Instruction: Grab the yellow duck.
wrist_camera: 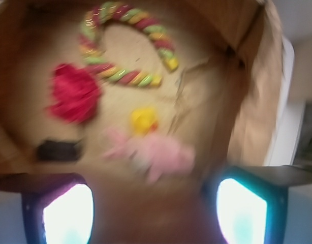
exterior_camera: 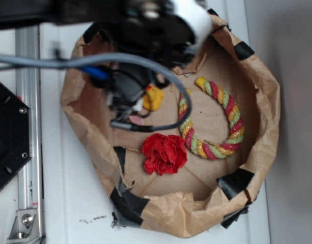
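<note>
Yellow duck (wrist_camera: 144,120) | free, touching pink bunny (wrist_camera: 158,153) | jaws (wrist_camera: 155,213) wide apart, empty, hovering above.

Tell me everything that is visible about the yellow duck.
The yellow duck is a small, smooth, rounded toy with a bit of orange on it; the blur hides finer detail. It lies on the brown paper floor of the paper basket, right beside the pink bunny, apart from the rope and the red flower. From the exterior view the arm partly hides it. Nothing grips it.
</note>
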Robot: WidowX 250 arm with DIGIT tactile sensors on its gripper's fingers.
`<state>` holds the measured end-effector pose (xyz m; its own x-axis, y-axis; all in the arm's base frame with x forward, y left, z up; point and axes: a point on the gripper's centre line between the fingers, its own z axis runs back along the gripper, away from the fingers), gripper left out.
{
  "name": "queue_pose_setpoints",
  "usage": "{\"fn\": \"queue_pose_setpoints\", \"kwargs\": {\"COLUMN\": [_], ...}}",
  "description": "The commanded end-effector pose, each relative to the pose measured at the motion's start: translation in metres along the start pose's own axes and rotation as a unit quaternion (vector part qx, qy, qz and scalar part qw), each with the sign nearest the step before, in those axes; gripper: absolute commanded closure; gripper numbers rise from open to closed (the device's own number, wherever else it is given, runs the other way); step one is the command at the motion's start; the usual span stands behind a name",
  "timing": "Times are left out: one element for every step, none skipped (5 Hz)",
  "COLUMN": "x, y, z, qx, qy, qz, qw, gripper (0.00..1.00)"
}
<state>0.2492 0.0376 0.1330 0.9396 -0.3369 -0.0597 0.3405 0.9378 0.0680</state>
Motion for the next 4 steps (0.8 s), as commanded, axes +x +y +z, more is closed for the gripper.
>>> {"fn": "queue_pose_setpoints", "kwargs": {"x": [0.0266,0.0175,0.0175,0.0175], "y": [-0.0198,-0.0278,-0.0278,-0.0278], "z": [-0.0499,-0.0590,-0.0590,-0.0590], "qx": [0.034,0.009,0.009,0.009], "qy": [-0.009,-0.003,-0.003,-0.003], "qz": [-0.131,-0.135,-0.135,-0.135], "qw": [0.991,0.991,0.991,0.991], "gripper": [0.00,0.00,0.00,0.00]}}
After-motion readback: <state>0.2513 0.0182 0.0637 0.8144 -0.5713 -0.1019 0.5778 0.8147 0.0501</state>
